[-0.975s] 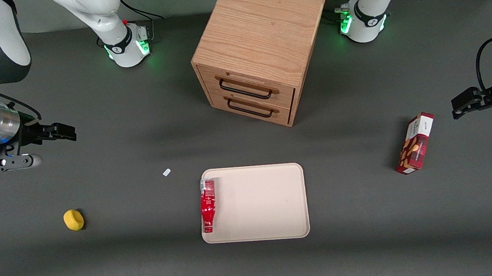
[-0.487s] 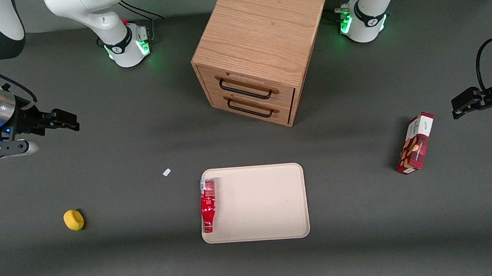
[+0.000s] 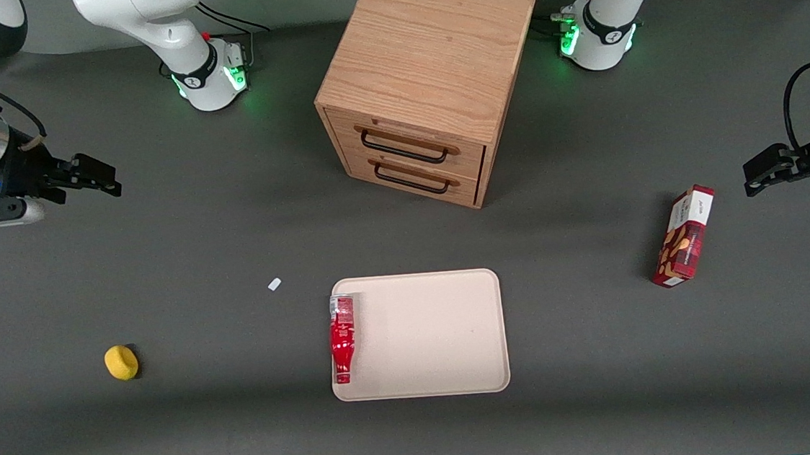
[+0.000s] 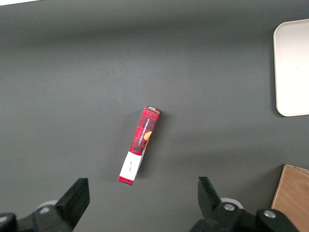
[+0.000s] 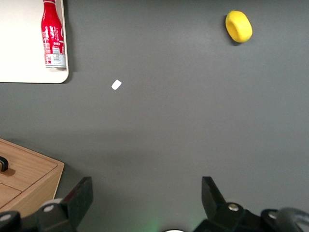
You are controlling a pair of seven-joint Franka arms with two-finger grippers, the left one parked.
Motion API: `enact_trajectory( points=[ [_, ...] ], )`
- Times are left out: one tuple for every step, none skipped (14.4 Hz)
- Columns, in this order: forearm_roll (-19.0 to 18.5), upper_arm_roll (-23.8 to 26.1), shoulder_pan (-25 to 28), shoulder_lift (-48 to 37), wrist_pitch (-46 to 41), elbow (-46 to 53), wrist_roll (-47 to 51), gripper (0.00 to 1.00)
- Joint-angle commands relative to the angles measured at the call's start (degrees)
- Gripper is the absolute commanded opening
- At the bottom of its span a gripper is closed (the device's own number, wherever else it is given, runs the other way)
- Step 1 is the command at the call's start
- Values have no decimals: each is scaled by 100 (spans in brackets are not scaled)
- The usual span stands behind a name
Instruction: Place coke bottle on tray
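Note:
The coke bottle (image 3: 342, 338), red with a red cap and silvery base, lies on its side on the beige tray (image 3: 428, 334), along the tray's edge toward the working arm's end, cap nearest the front camera. It also shows in the right wrist view (image 5: 52, 34) on the tray's corner (image 5: 19, 58). My gripper (image 3: 101, 180) is open and empty, high above the table at the working arm's end, well away from the tray and farther from the front camera than it. In the wrist view the gripper (image 5: 147, 195) has its jaws wide apart over bare table.
A wooden two-drawer cabinet (image 3: 430, 81) stands farther from the front camera than the tray. A yellow sponge-like object (image 3: 121, 362) and a small white scrap (image 3: 274, 284) lie toward the working arm's end. A red snack box (image 3: 684, 236) stands toward the parked arm's end.
My gripper has moved away from the front camera, farther from the tray, staying open. The bottle and tray have not moved.

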Motion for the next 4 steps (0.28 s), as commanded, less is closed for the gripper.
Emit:
enact_trajectory(
  points=[
    [117,206,-341,-252,159,-273,-122,100],
    [117,302,-377,-252,159,-264,-122,100],
    [117,321,-378,-243,150,-264,-122,100],
    [117,321,-386,-243,150,-264,-70,100]
  ],
)
